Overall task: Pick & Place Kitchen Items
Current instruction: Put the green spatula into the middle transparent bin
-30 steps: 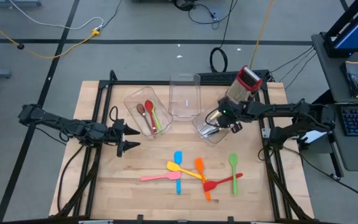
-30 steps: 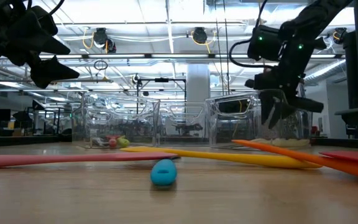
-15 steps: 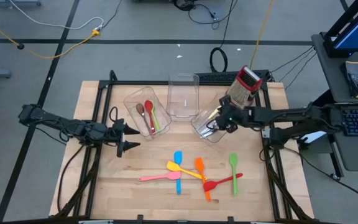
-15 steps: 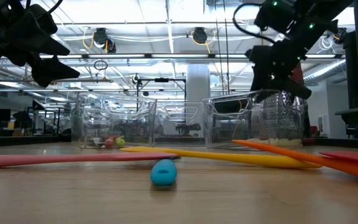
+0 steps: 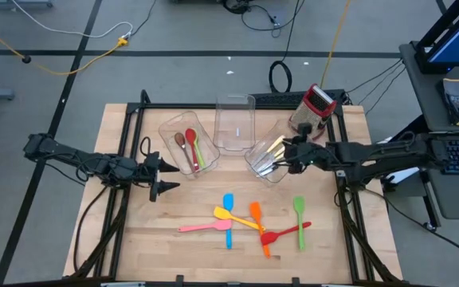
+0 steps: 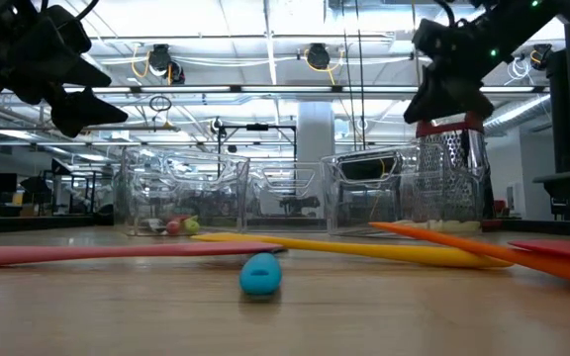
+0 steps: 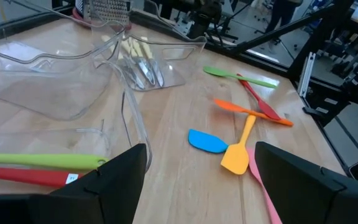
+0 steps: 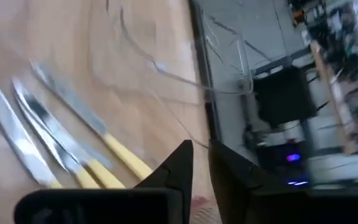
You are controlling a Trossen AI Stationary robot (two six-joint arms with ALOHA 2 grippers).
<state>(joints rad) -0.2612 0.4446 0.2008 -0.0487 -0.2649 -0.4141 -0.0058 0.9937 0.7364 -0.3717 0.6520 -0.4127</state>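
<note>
Nearest the table's front edge lie the loose spatulas, none yet sorted: the pink spatula (image 5: 203,227), the blue spatula (image 5: 229,215), the yellow spatula (image 5: 235,218) and the orange spatula (image 5: 259,225) overlap in a fan, with the red spatula (image 5: 286,233) crossing the green spatula (image 5: 300,218) just beside them. These look like the next things to fetch, and because they are stacked across one another, the sensible pick is probably a top or outlying one, perhaps the green, gripped at mid-handle so its neighbours are not dragged along. Farther back and to the left, the left gripper (image 5: 159,176) waits above bare wood with its fingers spread wide and nothing between them. Beyond it stand the clear bins: the left bin (image 5: 172,127) holds the spoons (image 5: 191,147), red, brown and green; the middle bin (image 5: 237,101) seems to hold nothing. The right bin (image 5: 255,166) holds the cream-handled cutlery (image 5: 271,155), lying loose on its floor. The right gripper (image 5: 291,156) hangs above that bin's far side, fingers drawn almost together and empty. It should rise well clear of the bin wall and of the box grater (image 5: 312,108) just behind before swinging toward the spatulas.
</note>
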